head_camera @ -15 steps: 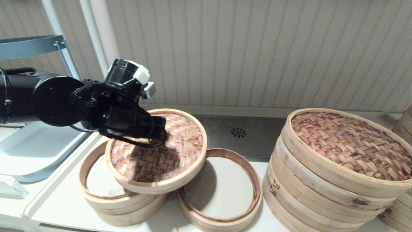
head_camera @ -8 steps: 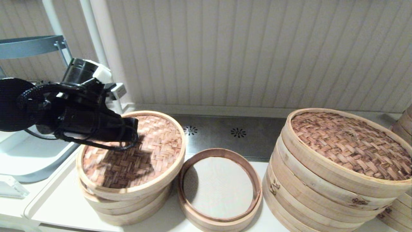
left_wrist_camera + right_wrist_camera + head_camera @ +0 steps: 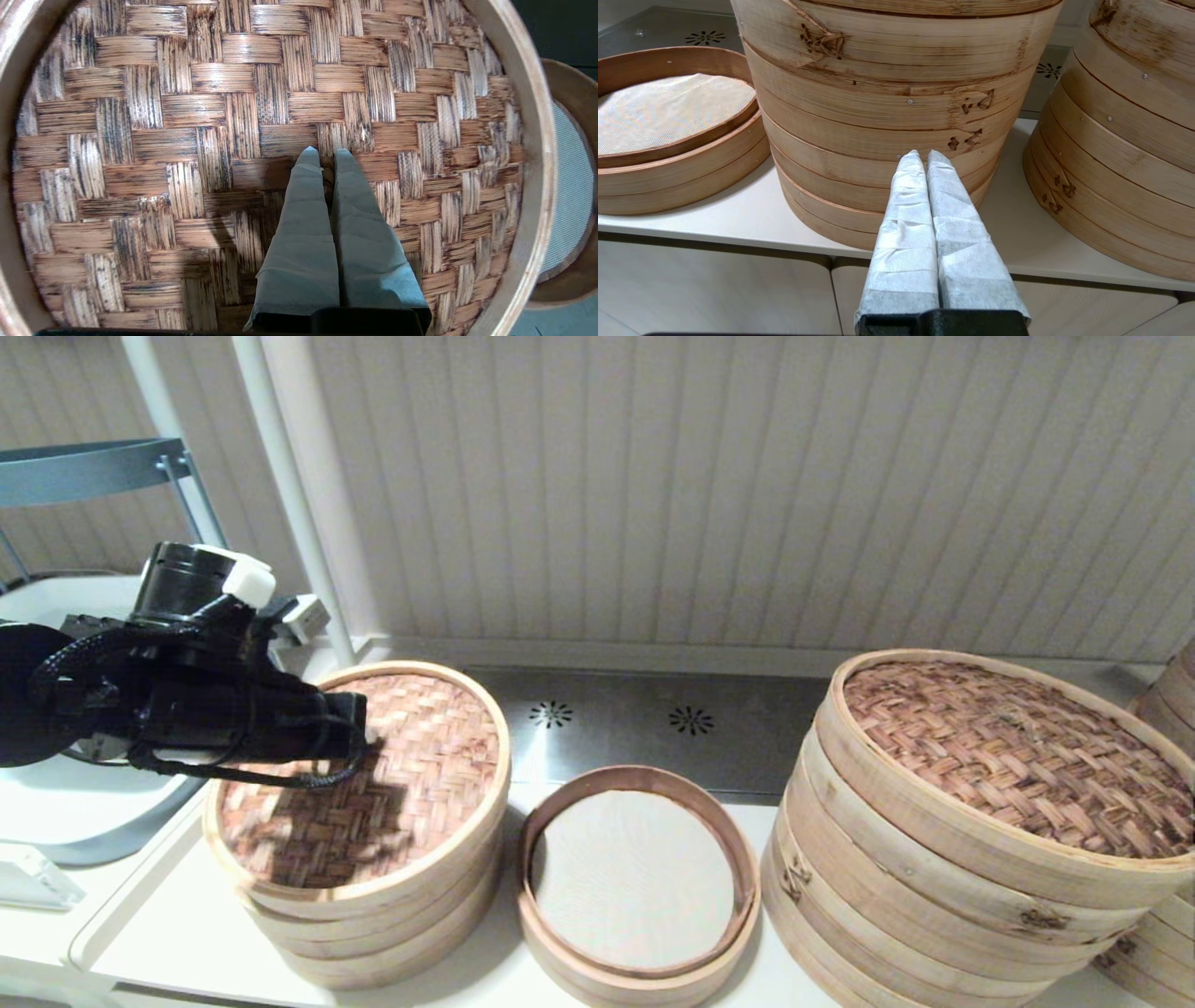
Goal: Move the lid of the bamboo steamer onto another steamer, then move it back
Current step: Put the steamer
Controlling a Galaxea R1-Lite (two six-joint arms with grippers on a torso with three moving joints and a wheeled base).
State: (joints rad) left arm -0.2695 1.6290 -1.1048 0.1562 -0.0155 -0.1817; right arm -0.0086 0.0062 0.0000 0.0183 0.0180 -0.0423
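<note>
The bamboo steamer lid (image 3: 411, 775), reddish-brown weave with a pale rim, rests slightly tilted, not yet seated, on top of the small pale steamer stack (image 3: 392, 924) at the front left. My left gripper (image 3: 359, 742) reaches over the lid's middle and is shut on its tiny centre loop (image 3: 327, 169); the woven top fills the left wrist view. The steamer's cream liner is hidden under the lid. My right gripper (image 3: 923, 156) is shut on nothing, parked low in front of the counter edge and out of the head view.
A low basket (image 3: 724, 831) with a dark-brown inner rim and a cream liner stands just right of the stack. A very large stack with a woven lid (image 3: 1008, 747) fills the right side, another stack (image 3: 1134, 140) beyond it. A grey tray (image 3: 84, 803) lies at far left.
My left gripper carried the lid leftward and down: from tilted, hanging half off the stack, to over it, still slightly tilted and not quite seated. The liner is now covered.
</note>
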